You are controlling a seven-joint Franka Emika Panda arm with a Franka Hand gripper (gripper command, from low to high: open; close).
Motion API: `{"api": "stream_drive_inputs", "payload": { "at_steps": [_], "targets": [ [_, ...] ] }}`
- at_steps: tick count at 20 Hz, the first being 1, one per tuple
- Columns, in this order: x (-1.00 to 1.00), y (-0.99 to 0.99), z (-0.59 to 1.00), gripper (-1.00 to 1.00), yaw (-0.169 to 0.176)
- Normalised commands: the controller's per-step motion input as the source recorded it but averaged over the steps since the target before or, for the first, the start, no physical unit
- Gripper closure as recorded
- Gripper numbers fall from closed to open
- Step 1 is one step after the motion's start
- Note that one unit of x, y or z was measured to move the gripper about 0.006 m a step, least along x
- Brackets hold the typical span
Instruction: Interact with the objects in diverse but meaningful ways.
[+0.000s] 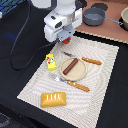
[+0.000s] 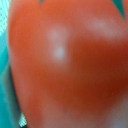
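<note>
The red tomato (image 2: 65, 65) fills the whole wrist view, pressed close to the camera. In the exterior view only a bit of red tomato (image 1: 64, 37) shows between the fingers of my gripper (image 1: 65, 38), which is shut on it and held above the far edge of the striped mat (image 1: 102, 75). A dark brown sausage (image 1: 70, 65) lies on the round tan plate (image 1: 82, 74). The yellow block with red marks (image 1: 50, 60) stands towards the exterior view's left of the plate. The scored bread loaf (image 1: 53, 99) rests near the middle of the mat's near edge.
Orange-handled cutlery lies beside the plate: one piece (image 1: 92, 61) on its far side, another (image 1: 78, 85) on its near side. A grey pot (image 1: 94, 16) and a second pot (image 1: 124, 19) sit on the brown surface behind the mat. A black cable (image 1: 22, 45) trails at the exterior view's left.
</note>
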Motion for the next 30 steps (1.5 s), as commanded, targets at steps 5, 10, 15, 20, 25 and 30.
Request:
{"api": "stream_drive_inputs", "payload": {
  "at_steps": [5, 10, 15, 20, 25, 30],
  "targets": [
    [0.05, 0.0, 0.09, -1.0, -0.002],
    [-0.33, -0.11, 0.59, -1.0, 0.0],
    [-0.44, -0.44, 0.7, -1.0, -0.002],
    [-0.17, -0.71, 0.46, -1.0, -0.03],
    [-0.01, -0.81, 0.06, -1.0, -0.07],
    [0.23, -0.8, 0.0, -1.0, -0.058]
  ]
}}
